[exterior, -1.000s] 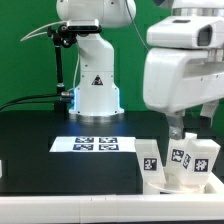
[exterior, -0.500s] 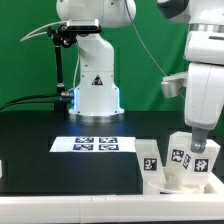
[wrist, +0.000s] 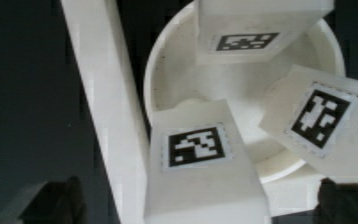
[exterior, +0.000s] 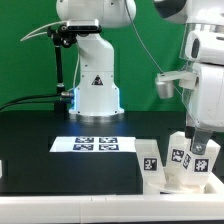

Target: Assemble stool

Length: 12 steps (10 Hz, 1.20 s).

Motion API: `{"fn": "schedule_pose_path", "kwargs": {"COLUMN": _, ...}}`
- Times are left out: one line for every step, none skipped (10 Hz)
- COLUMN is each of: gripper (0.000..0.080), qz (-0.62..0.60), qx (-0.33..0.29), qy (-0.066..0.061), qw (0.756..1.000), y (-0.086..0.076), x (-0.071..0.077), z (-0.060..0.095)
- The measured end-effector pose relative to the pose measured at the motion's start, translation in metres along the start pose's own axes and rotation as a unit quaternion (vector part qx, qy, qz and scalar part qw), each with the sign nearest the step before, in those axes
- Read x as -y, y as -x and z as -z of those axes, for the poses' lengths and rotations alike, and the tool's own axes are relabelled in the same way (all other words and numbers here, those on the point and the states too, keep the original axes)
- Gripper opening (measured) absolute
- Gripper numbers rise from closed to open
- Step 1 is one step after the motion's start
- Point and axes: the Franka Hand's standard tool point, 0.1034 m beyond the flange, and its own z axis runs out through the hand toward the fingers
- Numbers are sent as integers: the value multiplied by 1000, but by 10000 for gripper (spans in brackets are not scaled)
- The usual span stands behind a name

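Three white blocky stool legs with black-and-white tags (exterior: pixel 150 160) (exterior: pixel 182 158) (exterior: pixel 204 157) stand close together at the exterior view's right front. In the wrist view they rest on the round rimmed seat disc (wrist: pixel 179 60): one far (wrist: pixel 250 40), one to the side (wrist: pixel 322 112), one nearest (wrist: pixel 202 150). My gripper (exterior: pixel 193 136) hangs just above the legs. In the wrist view the gripper (wrist: pixel 197 205) is open, with dark fingertips (wrist: pixel 51 200) wide apart on either side of the nearest leg, and holds nothing.
The marker board (exterior: pixel 95 144) lies flat on the black table in front of the robot base (exterior: pixel 95 85). A long white border rail (exterior: pixel 70 200) runs along the table's front edge; a rail (wrist: pixel 96 100) also passes beside the seat disc.
The arm has turned the gripper above the legs, sinking slightly in the last half second. The stool parts have not moved.
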Motion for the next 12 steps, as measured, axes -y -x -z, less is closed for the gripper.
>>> {"fn": "schedule_pose_path", "kwargs": {"gripper": 649, "qz": 0, "qx": 0, "qy": 0, "qw": 1000, "y": 0, "x": 0, "z": 0}}
{"fn": "schedule_pose_path", "kwargs": {"gripper": 649, "qz": -6, "qx": 2, "qy": -4, "qw": 1000, "y": -1, "x": 2, "z": -2}}
{"fn": "schedule_pose_path", "kwargs": {"gripper": 649, "qz": -16, "qx": 6, "qy": -17, "qw": 1000, "y": -10, "x": 7, "z": -7}}
{"fn": "schedule_pose_path", "kwargs": {"gripper": 649, "qz": -30, "qx": 6, "qy": -20, "qw": 999, "y": -24, "x": 8, "z": -13}}
{"fn": "schedule_pose_path", "kwargs": {"gripper": 649, "qz": -42, "qx": 8, "qy": -19, "qw": 999, "y": -27, "x": 7, "z": -14}}
{"fn": "schedule_pose_path", "kwargs": {"gripper": 649, "qz": -47, "qx": 7, "qy": -19, "qw": 999, "y": -24, "x": 6, "z": -13}}
{"fn": "schedule_pose_path", "kwargs": {"gripper": 520, "qz": -48, "qx": 8, "qy": -20, "qw": 999, "y": -23, "x": 6, "z": -14}}
{"fn": "schedule_pose_path", "kwargs": {"gripper": 381, "qz": -50, "qx": 8, "qy": -20, "qw": 999, "y": -22, "x": 6, "z": -14}}
{"fn": "schedule_pose_path", "kwargs": {"gripper": 335, "qz": -114, "qx": 8, "qy": -20, "qw": 993, "y": -23, "x": 6, "z": -14}}
{"fn": "schedule_pose_path", "kwargs": {"gripper": 335, "qz": -152, "qx": 9, "qy": -20, "qw": 988, "y": -23, "x": 6, "z": -14}}
{"fn": "schedule_pose_path", "kwargs": {"gripper": 335, "qz": -194, "qx": 10, "qy": -19, "qw": 981, "y": -23, "x": 6, "z": -14}}
{"fn": "schedule_pose_path", "kwargs": {"gripper": 335, "qz": -230, "qx": 10, "qy": -19, "qw": 973, "y": -23, "x": 6, "z": -14}}
